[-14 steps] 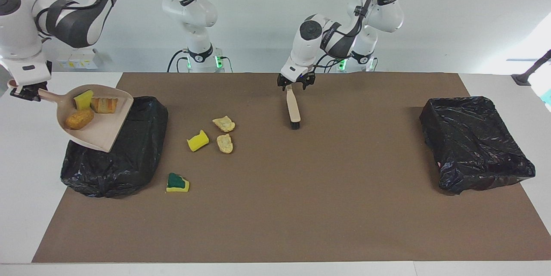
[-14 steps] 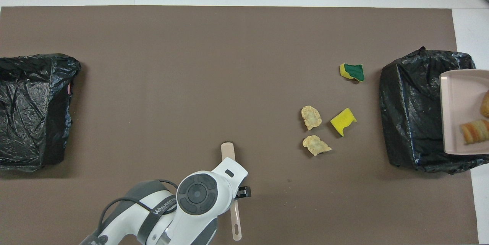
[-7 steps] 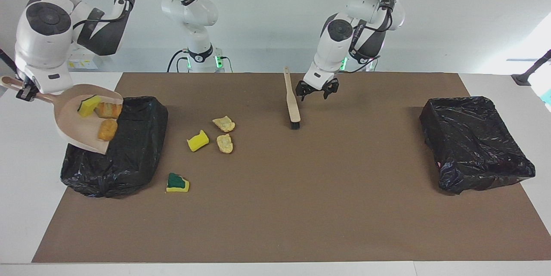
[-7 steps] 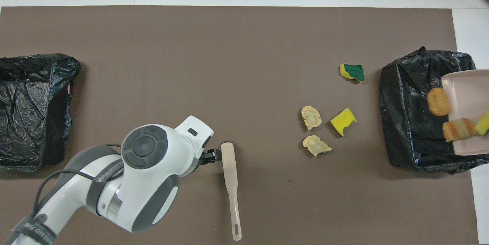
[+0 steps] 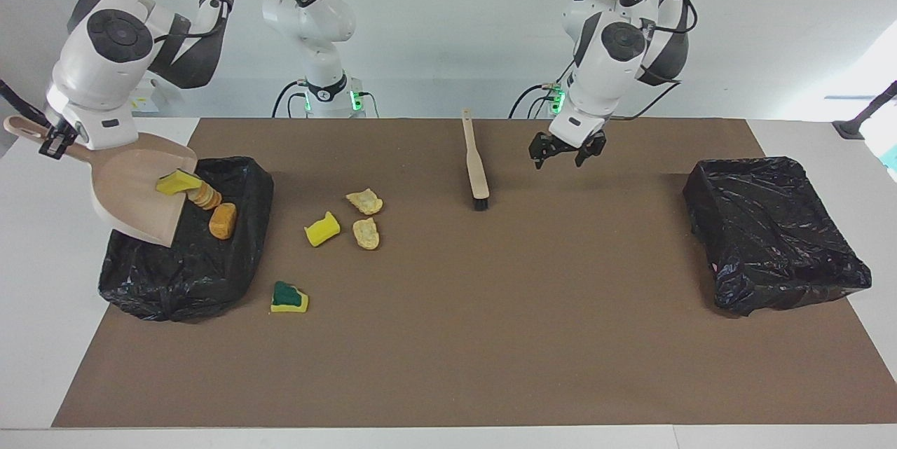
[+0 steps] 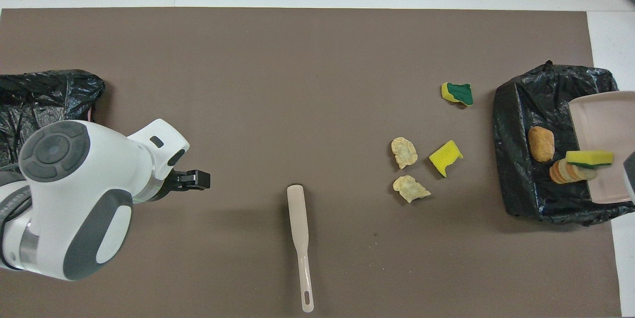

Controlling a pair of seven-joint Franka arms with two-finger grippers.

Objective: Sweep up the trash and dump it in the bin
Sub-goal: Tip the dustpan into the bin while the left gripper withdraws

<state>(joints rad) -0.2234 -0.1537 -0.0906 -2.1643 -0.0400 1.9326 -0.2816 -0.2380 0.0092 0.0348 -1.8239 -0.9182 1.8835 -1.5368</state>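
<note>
On the brown mat (image 5: 448, 337), the right gripper (image 5: 50, 143), clamped on the tilted dustpan (image 5: 133, 186) handle, tips it over the black-lined bin (image 5: 210, 274); the trash (image 5: 222, 220) spills in. The left gripper (image 5: 566, 153) hangs spread over the mat beside the brush (image 5: 476, 167). Four bits lie by the bin.

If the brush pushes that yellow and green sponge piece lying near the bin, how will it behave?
The yellow-and-green sponge piece looks like cut foam, so probably light and easily shoved. It lies flat with ragged edges, so it should slide or tumble, not roll. Being soft, it may squash against the brush bristles.
</note>
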